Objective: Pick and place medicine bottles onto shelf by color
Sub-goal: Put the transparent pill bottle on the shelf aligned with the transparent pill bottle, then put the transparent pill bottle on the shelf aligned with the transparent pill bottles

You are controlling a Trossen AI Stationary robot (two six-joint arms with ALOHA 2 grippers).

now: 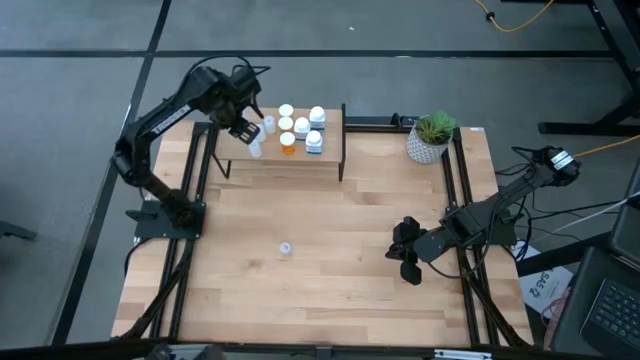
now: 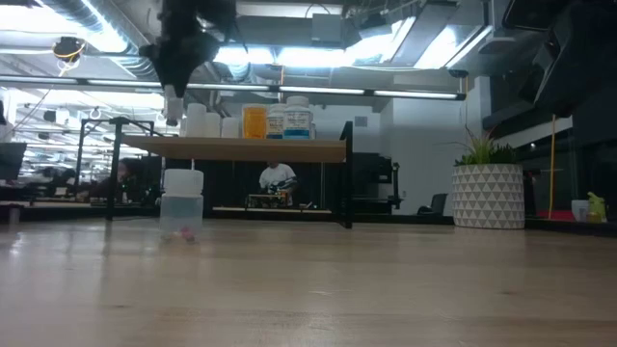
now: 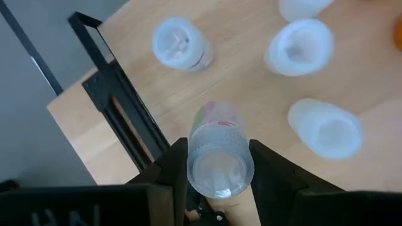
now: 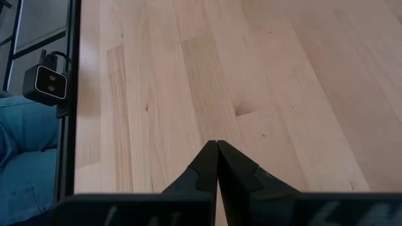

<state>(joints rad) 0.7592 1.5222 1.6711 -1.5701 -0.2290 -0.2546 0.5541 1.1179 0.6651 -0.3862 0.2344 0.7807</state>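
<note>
The shelf (image 1: 275,160) stands at the table's far left and carries orange (image 1: 288,146), white (image 1: 315,124) and pale vial bottles (image 3: 179,41). My left gripper (image 1: 248,128) hangs over the shelf's left end, shut on a pale translucent vial (image 3: 217,125), which also shows in the low view (image 2: 174,104). Another pale vial (image 1: 285,248) stands on its base on the table, near the middle. My right gripper (image 1: 410,268) waits shut above the table's near right, holding nothing. My left gripper pinches the vial's cap end (image 3: 195,164) between its two fingers (image 3: 267,166), one on each side. The fingers come from above, pointing steeply down. The vial hangs below them, roughly upright, lifted clear above the shelf top.
A white pot with a green plant (image 1: 430,140) stands at the far right, beside the shelf. Black frame rails (image 1: 462,190) run along the table's sides. Bare wood lies between the shelf and the near edge, apart from the lone vial.
</note>
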